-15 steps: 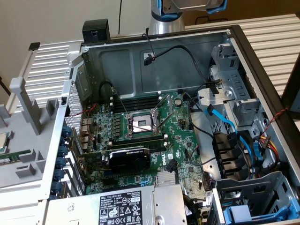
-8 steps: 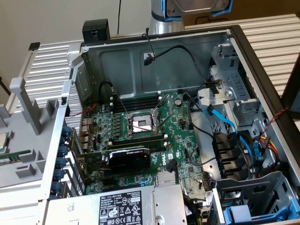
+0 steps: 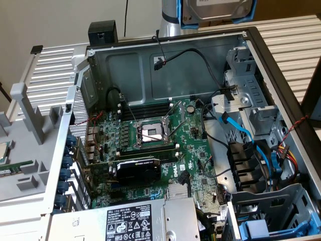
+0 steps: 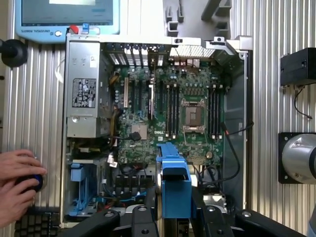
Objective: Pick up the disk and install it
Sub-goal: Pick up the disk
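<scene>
The disk (image 3: 216, 11), silver metal with bright blue rails, hangs high above the far wall of the open computer case (image 3: 165, 55), at the top edge of the exterior view. In the wrist view I see the disk (image 4: 175, 185) edge-on as a blue rail, with my gripper (image 4: 174, 200) shut on it, one black finger (image 4: 149, 203) on each side. Below it lie the motherboard (image 4: 168, 113) and the drive bays (image 4: 126, 180).
A grey power-supply box (image 3: 135, 221) and a black graphics card (image 3: 138, 170) sit inside the case. Drive cages (image 3: 251, 115) with blue cables (image 3: 251, 138) line the exterior view's right. A person's hands (image 4: 17, 182) rest beside the case, near a teach pendant (image 4: 66, 17).
</scene>
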